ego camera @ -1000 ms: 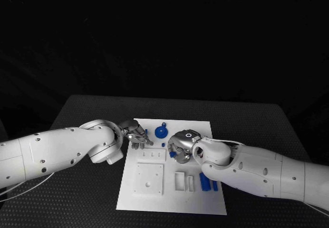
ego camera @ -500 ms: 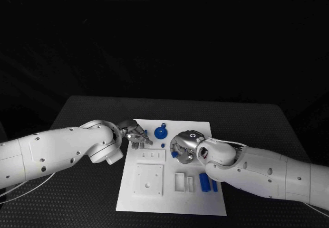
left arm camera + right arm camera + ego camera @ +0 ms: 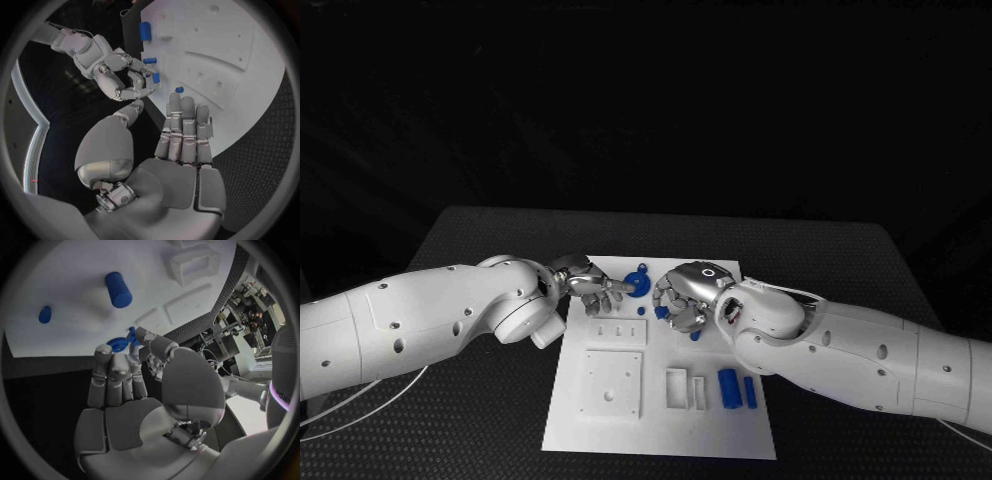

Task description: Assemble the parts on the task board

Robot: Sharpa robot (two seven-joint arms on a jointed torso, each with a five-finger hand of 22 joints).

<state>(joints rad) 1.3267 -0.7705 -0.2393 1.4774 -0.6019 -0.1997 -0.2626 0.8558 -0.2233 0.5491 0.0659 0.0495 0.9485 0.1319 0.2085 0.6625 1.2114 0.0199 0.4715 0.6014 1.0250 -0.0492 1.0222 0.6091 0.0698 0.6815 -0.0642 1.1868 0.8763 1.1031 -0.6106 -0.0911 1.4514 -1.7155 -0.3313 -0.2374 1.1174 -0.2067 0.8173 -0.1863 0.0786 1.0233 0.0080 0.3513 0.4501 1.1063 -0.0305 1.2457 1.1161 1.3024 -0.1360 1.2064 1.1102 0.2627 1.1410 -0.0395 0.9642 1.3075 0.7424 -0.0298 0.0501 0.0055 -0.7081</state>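
**Task board work centred on a small blue piece**

Task board lying flat in the middle of the black surface, long side running near to far. Blue round part sitting at the board's far end, right between the two hands, probably not the piece in hand for this step. Pair of blue cylinders resting near the board's right edge, well apart from both hands, seemingly kept for later. Small blue piece lying just on the near side of the right hand.

Left hand reaching in from the left over the board's far-left corner, fingertips well above the round part, not touching it; grip not clear enough to call, so cannot tell whether holding. Fingers fairly straight and close together in the left wrist view.

Right hand hovering just right of the round part, fingers bent downward toward the board; a small blue bit seen against its fingers, probably held. Both forearms angled inward, converging on the same far spot.
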